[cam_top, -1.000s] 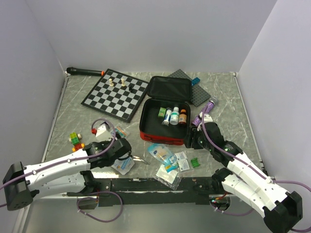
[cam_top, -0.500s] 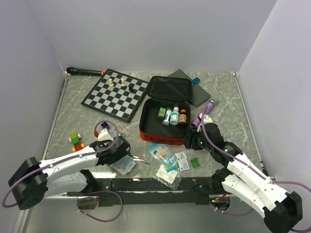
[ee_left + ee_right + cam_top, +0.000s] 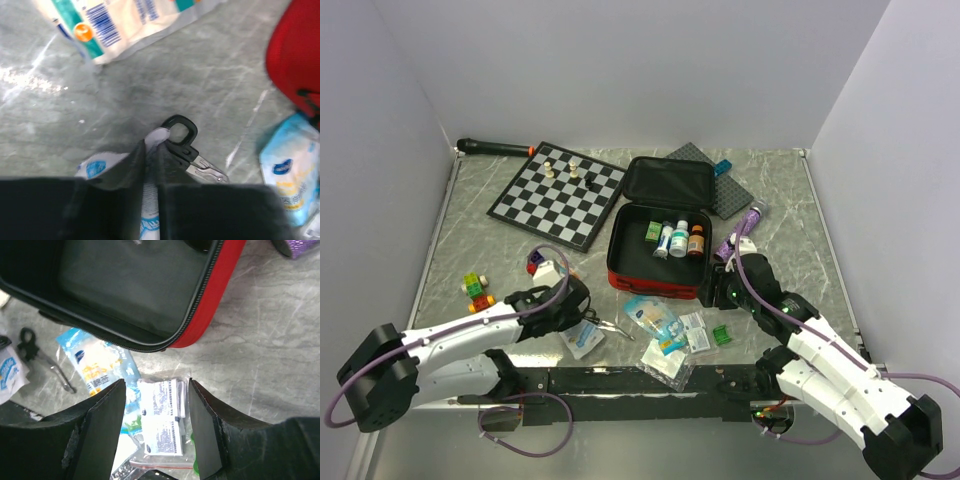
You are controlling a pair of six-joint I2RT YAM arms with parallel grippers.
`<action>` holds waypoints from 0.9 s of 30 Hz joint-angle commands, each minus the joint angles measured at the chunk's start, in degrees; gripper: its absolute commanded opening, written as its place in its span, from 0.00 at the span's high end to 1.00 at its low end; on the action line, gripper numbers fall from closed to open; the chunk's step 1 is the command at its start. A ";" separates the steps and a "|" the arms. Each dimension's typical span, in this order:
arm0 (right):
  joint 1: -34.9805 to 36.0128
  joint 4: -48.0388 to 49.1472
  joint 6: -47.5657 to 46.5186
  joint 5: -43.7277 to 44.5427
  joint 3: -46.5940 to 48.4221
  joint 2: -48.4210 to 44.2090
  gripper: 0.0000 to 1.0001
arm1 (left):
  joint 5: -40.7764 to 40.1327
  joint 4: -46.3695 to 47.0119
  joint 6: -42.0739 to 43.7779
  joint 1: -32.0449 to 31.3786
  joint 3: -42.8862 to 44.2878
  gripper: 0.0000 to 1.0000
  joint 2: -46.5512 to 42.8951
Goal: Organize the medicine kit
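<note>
Left fingers (image 3: pixel 131 167) pinching white-and-blue sachet (image 3: pixel 93 167) | right fingers (image 3: pixel 106 412) spread, empty | soft red fabric zip case (image 3: pixel 650 279): beyond-right of sachet, just beside right fingers

High rear view overlooks everything; close wrist views share medicine kit (image 3: pixel 216 294).

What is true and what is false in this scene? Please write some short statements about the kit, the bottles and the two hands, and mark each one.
1. The medicine kit lies open. True.
2. The small bottles stand on the chessboard. False: they stand inside the kit, along its far side.
3. The left hand is closed on a white packet. True.
4. The right hand holds the scissors. False: it is open and empty, and the scissors lie on the table beside the left hand.
</note>
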 commanded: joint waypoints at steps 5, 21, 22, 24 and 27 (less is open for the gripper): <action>0.50 4.64 -2.72 -10.68 1.59 -4.60 0.39 | -0.41 6.79 5.04 0.10 2.24 0.99 -4.21; 1.82 17.19 3.15 -34.93 8.53 -1.01 0.36 | 23.37 39.81 28.15 0.01 1.63 0.99 -28.64; 1.82 19.38 4.91 -37.13 8.36 -0.48 0.35 | 26.54 45.41 28.77 0.10 0.76 0.99 -28.73; 1.82 25.62 8.42 -41.44 7.83 0.49 0.32 | 33.30 55.09 28.43 0.10 -1.35 0.99 -28.56; 1.82 33.71 13.96 -44.53 6.87 0.76 0.26 | 39.56 70.12 27.11 0.10 -4.60 0.99 -26.81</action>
